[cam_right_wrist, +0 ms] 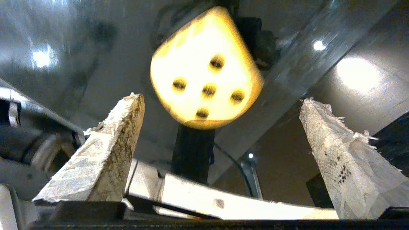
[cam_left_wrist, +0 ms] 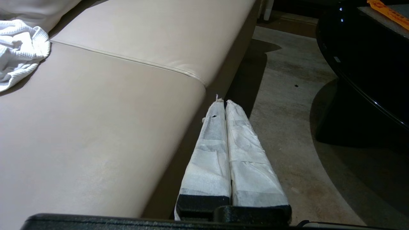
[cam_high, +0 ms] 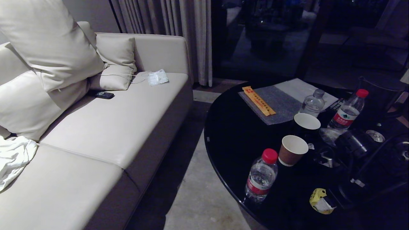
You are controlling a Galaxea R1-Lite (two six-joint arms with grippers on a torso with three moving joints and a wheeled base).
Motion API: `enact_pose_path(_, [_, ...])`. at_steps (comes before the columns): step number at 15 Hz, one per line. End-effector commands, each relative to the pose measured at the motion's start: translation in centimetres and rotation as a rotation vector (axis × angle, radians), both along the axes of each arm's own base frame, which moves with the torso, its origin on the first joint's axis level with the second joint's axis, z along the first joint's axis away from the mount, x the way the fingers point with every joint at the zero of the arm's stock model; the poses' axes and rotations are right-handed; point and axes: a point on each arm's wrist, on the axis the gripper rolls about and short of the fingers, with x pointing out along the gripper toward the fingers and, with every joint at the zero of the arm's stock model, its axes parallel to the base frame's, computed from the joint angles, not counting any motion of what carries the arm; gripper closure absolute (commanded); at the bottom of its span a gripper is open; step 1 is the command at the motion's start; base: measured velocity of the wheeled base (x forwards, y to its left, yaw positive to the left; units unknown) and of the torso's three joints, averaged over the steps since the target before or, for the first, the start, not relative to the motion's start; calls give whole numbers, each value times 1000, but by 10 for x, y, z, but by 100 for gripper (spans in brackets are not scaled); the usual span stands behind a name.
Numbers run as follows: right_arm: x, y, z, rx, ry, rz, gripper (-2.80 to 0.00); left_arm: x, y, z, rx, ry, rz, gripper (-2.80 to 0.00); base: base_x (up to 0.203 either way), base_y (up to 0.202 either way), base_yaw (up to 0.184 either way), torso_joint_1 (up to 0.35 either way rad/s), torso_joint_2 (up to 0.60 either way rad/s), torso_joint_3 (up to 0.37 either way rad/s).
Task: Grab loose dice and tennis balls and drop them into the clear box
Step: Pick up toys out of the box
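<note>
The right gripper (cam_right_wrist: pixel 220 99) has its two padded fingers (cam_right_wrist: pixel 108 143) spread wide apart, and the yellow die (cam_right_wrist: pixel 204 68) sits free between them toward 12 o'clock, touching neither, with its five-pip face showing. The left gripper (cam_left_wrist: pixel 225 103) has its wrapped fingers pressed together on nothing, beside the sofa (cam_left_wrist: pixel 111 95) edge over the floor (cam_left_wrist: pixel 287 105).

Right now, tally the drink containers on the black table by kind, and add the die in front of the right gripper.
Red-capped water bottles: 2
Grey-capped water bottle: 1
Paper cups: 2
Drink can: 1
Yellow die: 1, ahead of the right gripper, clear of both spread fingers
Total: 7
</note>
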Motion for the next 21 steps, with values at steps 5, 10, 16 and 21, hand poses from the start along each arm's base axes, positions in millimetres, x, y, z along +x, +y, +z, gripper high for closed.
enact_pose_path(5, [10, 2, -10, 4, -31, 0, -280, 0, 0, 0, -1, 3, 1, 0, 0, 0, 0, 0, 0, 0])
enact_pose_path(10, [16, 8, -12, 1, -29, 27, -280, 0, 0, 0, -1, 3, 1, 0, 0, 0, 0, 0, 0, 0])
enact_pose_path(16, [18, 4, -17, -5, -11, 8, -280, 0, 0, 0, -1, 3, 1, 0, 0, 0, 0, 0, 0, 0])
enact_pose_path(21, [28, 7, -24, -8, 1, 14, -280, 0, 0, 0, -1, 3, 1, 0, 0, 0, 0, 0, 0, 0])
